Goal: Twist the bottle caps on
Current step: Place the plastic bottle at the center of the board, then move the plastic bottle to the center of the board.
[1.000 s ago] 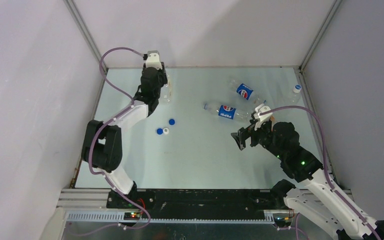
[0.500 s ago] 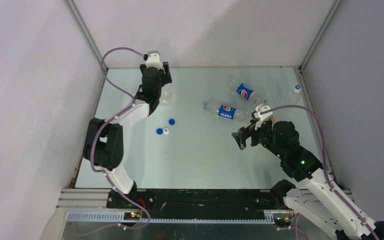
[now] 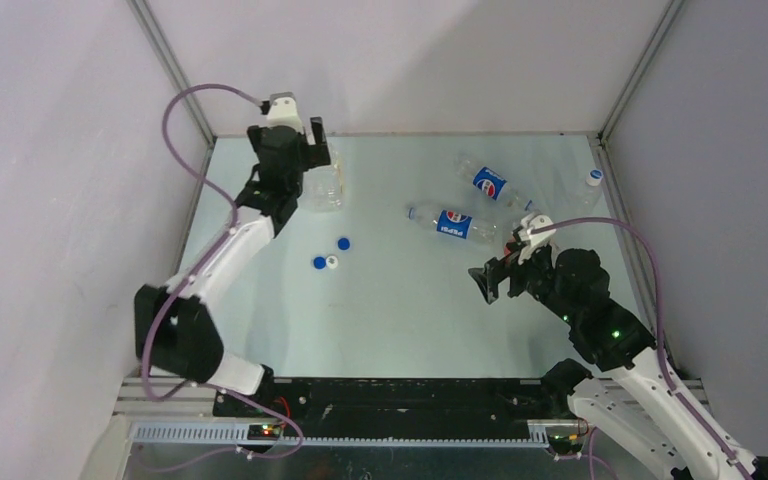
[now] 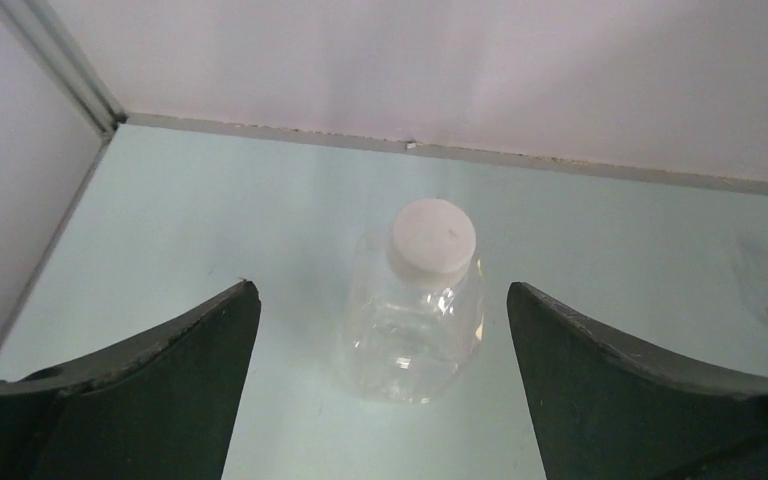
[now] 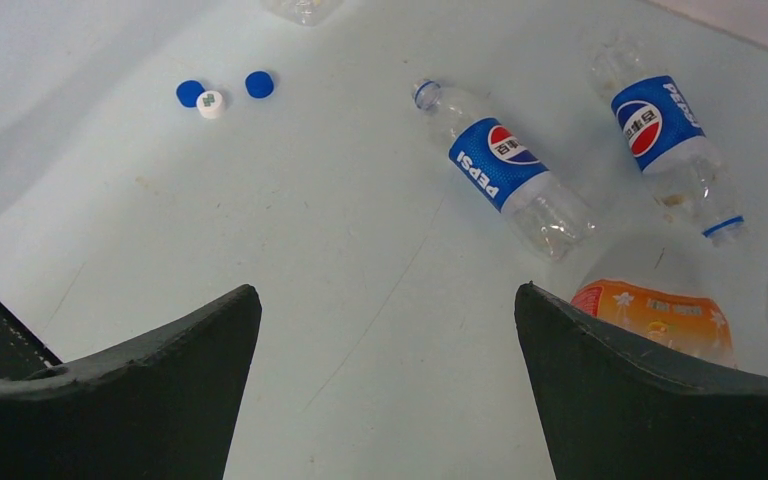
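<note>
A small clear bottle [image 4: 415, 335] stands upright near the back left corner with a white cap [image 4: 432, 238] on its neck. My left gripper [image 4: 381, 288] is open, drawn back from it, a finger on each side and touching nothing. In the top view the same bottle [image 3: 327, 190] stands just right of the left gripper [image 3: 312, 160]. Three loose bottle caps lie together: a blue one [image 5: 258, 84], another blue one [image 5: 189, 93] and a white one [image 5: 210, 104]. My right gripper [image 5: 388, 290] hovers open over bare table, holding nothing.
Two blue-labelled bottles lie on their sides, one [image 5: 505, 165] with an open neck, the other [image 5: 660, 130] further right. An orange-labelled bottle [image 5: 655, 315] lies by my right finger. A white-capped bottle [image 3: 590, 180] stands at the back right wall.
My left gripper has opened, let go of the capped clear bottle and pulled up and to the left. The right gripper has shifted slightly nearer and stays open.
</note>
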Robot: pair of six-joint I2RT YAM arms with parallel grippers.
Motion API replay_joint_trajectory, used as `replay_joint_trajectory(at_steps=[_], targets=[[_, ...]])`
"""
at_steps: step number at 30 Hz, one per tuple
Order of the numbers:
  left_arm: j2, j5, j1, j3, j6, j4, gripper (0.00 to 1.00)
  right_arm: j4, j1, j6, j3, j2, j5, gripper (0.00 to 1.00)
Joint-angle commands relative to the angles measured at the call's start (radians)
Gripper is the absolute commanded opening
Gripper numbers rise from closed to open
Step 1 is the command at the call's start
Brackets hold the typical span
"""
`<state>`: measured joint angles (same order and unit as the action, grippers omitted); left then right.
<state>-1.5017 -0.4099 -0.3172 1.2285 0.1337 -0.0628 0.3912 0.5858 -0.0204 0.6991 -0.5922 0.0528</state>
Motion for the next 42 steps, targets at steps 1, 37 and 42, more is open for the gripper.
replay_joint_trajectory(at_steps=[1,37,42], targets=[[0.196,0.002,0.002,0.006,0.010,0.208,0.99,0.016,-0.007,-0.090,0.014,0.013,-0.014,0.99],[0.816,0.344,0.003,-0.423,0.162,0.732,1.00,0.107,-0.093,-0.002,0.419,-0.799,-0.029,0.99],[0.749,0.357,0.003,-0.400,0.193,0.739,1.00,0.131,-0.114,0.142,0.595,-1.039,-0.107,0.99]])
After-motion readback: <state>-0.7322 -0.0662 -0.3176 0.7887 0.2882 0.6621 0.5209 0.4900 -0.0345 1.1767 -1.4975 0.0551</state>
